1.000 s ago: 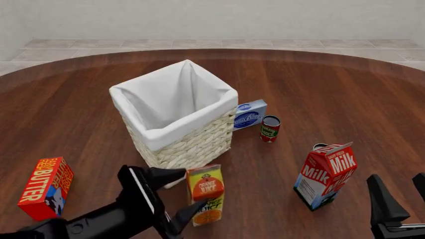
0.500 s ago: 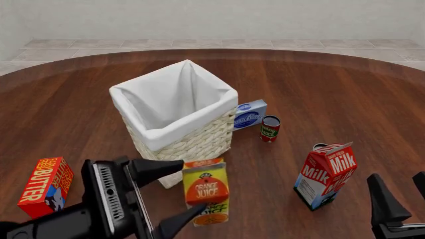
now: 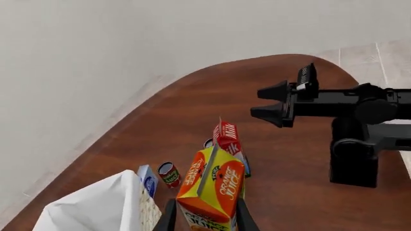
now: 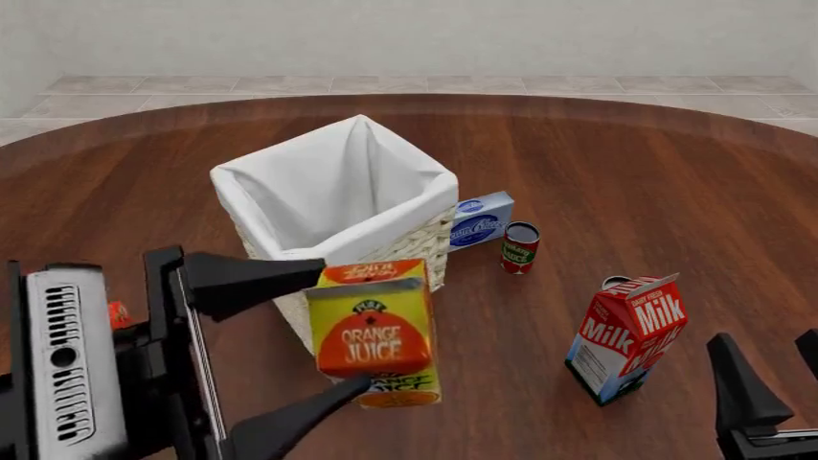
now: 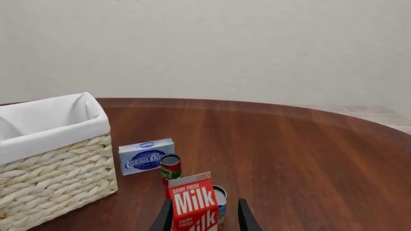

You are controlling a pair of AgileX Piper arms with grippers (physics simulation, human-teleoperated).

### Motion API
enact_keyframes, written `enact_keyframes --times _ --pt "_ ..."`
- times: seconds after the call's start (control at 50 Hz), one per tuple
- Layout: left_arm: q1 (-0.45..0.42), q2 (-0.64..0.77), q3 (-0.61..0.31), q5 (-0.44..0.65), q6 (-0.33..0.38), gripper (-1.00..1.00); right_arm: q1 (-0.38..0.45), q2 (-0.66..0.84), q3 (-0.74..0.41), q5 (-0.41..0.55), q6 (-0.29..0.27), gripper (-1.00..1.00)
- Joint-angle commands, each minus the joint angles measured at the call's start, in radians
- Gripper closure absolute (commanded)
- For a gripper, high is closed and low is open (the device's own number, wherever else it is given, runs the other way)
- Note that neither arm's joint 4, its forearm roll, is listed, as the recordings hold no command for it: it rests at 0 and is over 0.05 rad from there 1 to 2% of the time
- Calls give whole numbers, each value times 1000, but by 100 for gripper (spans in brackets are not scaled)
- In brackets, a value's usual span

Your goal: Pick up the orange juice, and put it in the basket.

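Note:
The orange juice, a yellow carton with a big orange-red circle, hangs upright above the table. My left gripper is shut on it, one finger on either side. It hangs just in front of the basket, a tall pale wicker basket lined with white cloth. In the left wrist view the orange juice sits between my fingers, with the basket beside it. My right gripper stands open low at the near right, holding nothing.
A milk carton stands near the right gripper, with a small can behind it. A red can and a blue-white box sit right of the basket. A sliver of the butter box shows behind my left arm.
My left gripper has lifted the orange juice off the table and up toward the camera. The arm now hides most of the butter box. The right gripper has not moved.

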Motion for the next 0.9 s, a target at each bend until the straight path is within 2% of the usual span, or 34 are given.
enact_keyframes --times 0.02,0.22,0.36,0.38,0.4,0.44,0.6,0.64,0.78,0.84,0.9 --pt "1 -54 -121 87 37 100 -2 0 -5 2 4 -100" --pt "23 -19 -223 139 93 100 -1 0 -5 3 7 -100" --pt "65 18 -279 145 138 100 -2 0 -6 3 8 -100" --pt "94 35 -296 146 140 100 -2 0 -5 3 8 -100" --pt "82 28 -302 150 139 100 -2 0 -6 3 9 -100" --pt "122 42 -323 145 142 100 -3 0 -5 2 9 -100" --pt "299 131 -319 40 241 100 -2 0 -5 2 9 -100" --pt "316 135 -343 46 216 100 -1 0 -5 2 9 -100" --pt "381 155 -385 28 238 100 -2 0 -5 1 9 -100" --pt "398 162 -401 30 224 100 -3 0 -4 1 9 -100" --pt "451 182 -405 0 239 100 -4 0 -4 1 9 -100"
